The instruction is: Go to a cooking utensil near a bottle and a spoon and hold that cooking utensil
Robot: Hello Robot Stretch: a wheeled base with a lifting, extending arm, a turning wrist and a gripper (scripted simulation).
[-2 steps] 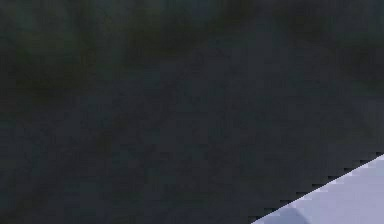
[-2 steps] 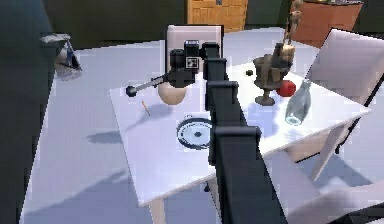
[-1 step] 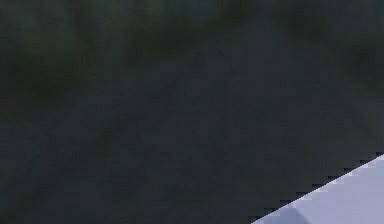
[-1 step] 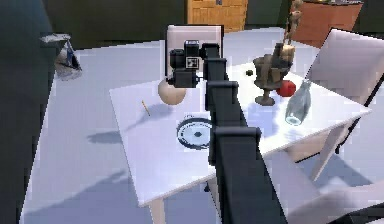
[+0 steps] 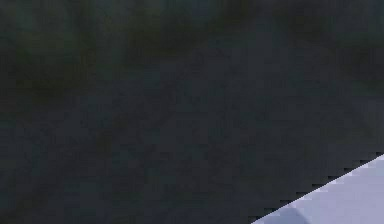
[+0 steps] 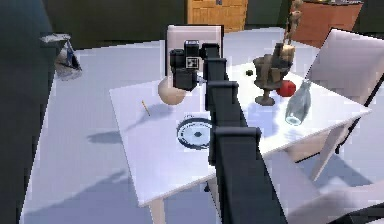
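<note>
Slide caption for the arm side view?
Arm reaches across the white table, hand near a tan round-headed utensil; glass bottle and goblet stand at the view's right.

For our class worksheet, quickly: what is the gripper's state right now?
Gripper: cannot be told; a round tan thing lies on the table near it.

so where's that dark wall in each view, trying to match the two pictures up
Forward view: the dark wall spans from the left edge across to the right edge, all but the bottom right corner.
Arm side view: the dark wall runs down the left edge.
Shared landmark: the pale floor, a wedge in the forward view's bottom right corner, and in the arm side view lying between that wall and the white table.
</note>
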